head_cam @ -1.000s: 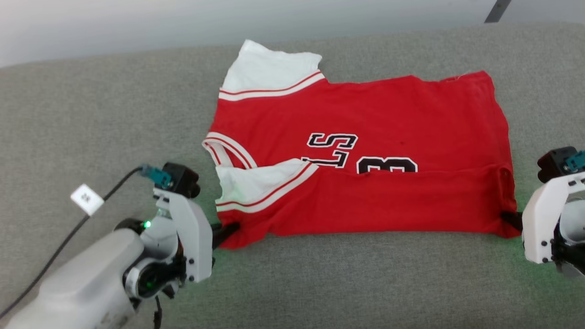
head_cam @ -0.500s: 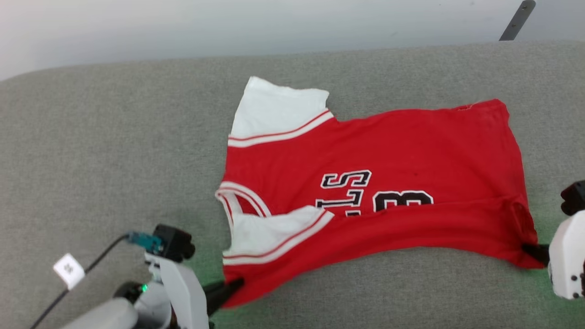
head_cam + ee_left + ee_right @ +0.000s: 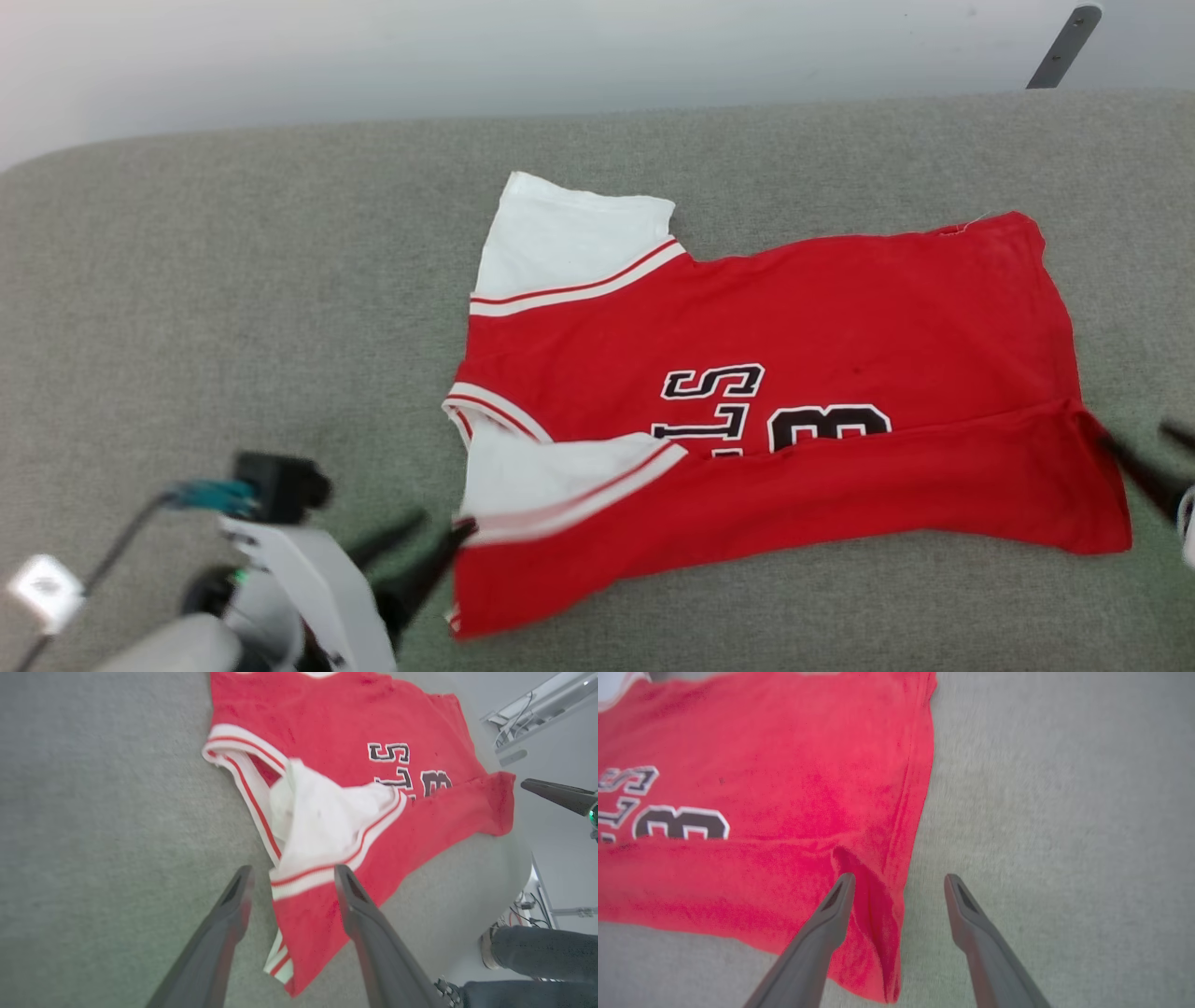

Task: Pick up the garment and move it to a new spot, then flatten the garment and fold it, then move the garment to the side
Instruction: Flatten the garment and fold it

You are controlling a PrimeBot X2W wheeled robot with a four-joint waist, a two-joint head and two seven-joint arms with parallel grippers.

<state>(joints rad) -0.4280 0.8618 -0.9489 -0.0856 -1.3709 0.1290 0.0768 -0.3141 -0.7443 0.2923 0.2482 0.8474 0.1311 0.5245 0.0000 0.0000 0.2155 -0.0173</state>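
The garment (image 3: pixel 775 317), a red T-shirt with white sleeves, lies flat on the grey padded surface (image 3: pixel 233 280), its near strip folded over up to the black lettering. My left gripper (image 3: pixel 446 521) stands open at the shirt's near left corner, its fingers apart on either side of the striped sleeve hem, in the left wrist view too (image 3: pixel 293 870). My right gripper (image 3: pixel 1134 434) is open at the near right corner; in the right wrist view (image 3: pixel 899 877) one finger rests over the red hem (image 3: pixel 878 914), the other over bare surface. Nothing is held.
The grey surface reaches well to the left of and in front of the shirt, and a pale wall (image 3: pixel 467 56) lies behind its far edge. A white tag (image 3: pixel 42 588) hangs on my left arm's cable. A person's leg (image 3: pixel 542 952) stands beyond the surface's edge.
Both grippers have opened and let go of the shirt's near corners, which now lie on the surface. The head camera has tilted, shifting the whole picture downward.
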